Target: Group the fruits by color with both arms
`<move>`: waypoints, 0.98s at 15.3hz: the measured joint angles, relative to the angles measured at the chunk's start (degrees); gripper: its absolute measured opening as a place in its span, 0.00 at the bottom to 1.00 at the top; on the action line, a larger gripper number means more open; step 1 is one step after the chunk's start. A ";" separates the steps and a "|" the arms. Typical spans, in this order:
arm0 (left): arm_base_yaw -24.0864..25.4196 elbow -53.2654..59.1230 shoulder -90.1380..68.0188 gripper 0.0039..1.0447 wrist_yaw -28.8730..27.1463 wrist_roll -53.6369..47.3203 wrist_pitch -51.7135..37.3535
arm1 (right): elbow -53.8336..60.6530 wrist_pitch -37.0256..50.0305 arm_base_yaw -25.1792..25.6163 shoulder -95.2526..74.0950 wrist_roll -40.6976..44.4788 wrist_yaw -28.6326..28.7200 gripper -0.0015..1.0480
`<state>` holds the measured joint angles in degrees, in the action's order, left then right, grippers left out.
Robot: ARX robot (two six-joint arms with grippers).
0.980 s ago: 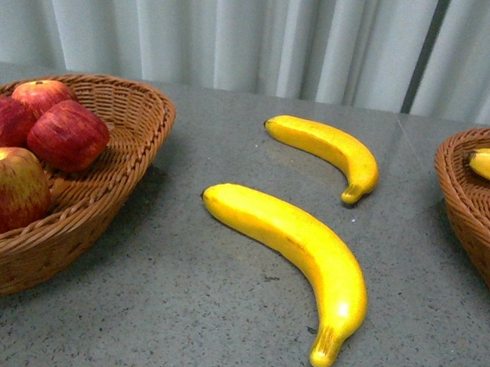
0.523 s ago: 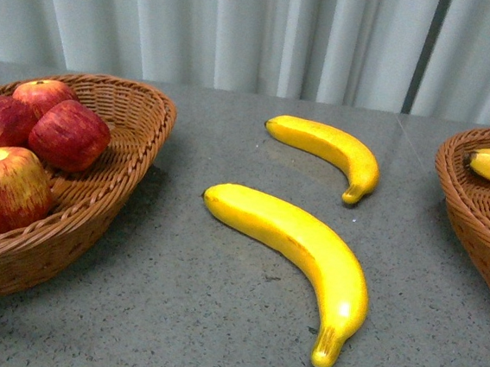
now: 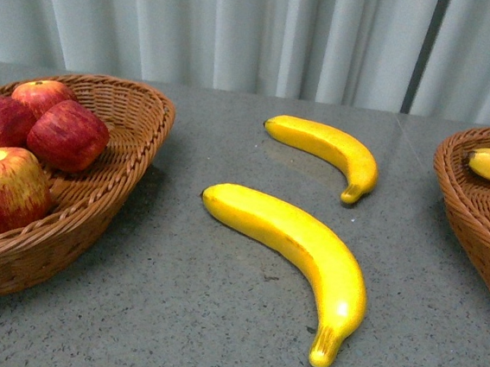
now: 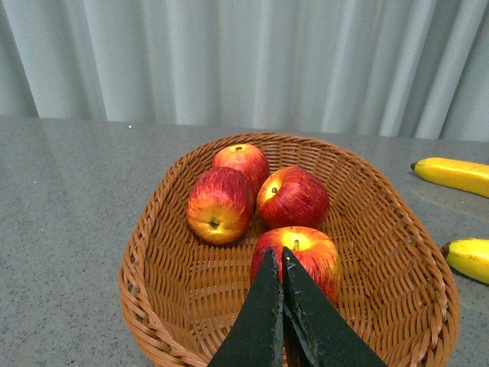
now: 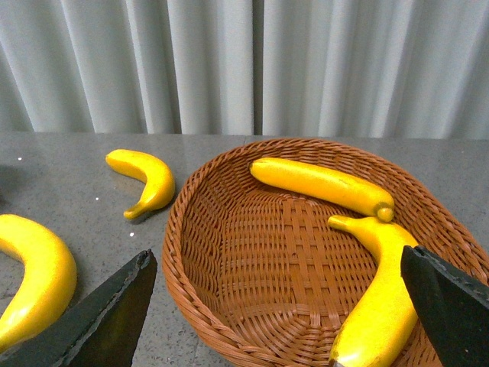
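One claw (image 4: 277, 254) closed, right claw (image 5: 275, 258) wide.

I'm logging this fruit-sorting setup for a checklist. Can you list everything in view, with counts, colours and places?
table: one, speckled grey, under everything
curtain: one, pale, behind the table
left basket: one, brown wicker, left side of the table
right basket: one, brown wicker, right side of the table
apples: four, red streaked with yellow, all in the left basket
loose bananas: two, yellow, lying on the table between the baskets
sorted bananas: two, yellow, in the right basket
left gripper: one, black, shut, over the left basket
right gripper: one, black, wide open, over the right basket
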<state>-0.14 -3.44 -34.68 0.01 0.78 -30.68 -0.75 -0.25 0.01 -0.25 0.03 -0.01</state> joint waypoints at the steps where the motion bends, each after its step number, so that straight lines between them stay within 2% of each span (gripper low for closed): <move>1: 0.04 0.42 1.79 0.01 0.00 0.00 1.25 | 0.00 0.00 0.00 0.00 0.00 0.00 0.94; 2: 0.04 0.79 3.74 0.01 0.00 0.00 2.71 | 0.00 0.00 0.00 0.00 0.00 0.00 0.94; 3: 0.04 2.64 4.48 0.01 -0.02 0.00 0.02 | 0.00 0.00 0.00 0.00 0.00 0.00 0.94; 9: 0.04 2.62 16.39 0.01 0.00 0.00 12.61 | 0.00 -0.02 0.00 0.00 0.00 0.00 0.94; 15: 0.04 2.62 23.91 0.01 0.00 0.00 19.89 | 0.00 0.00 0.00 0.00 0.00 0.00 0.94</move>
<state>-0.10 -0.82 -10.76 0.01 0.78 -10.79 -0.75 -0.25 0.01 -0.25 0.03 -0.01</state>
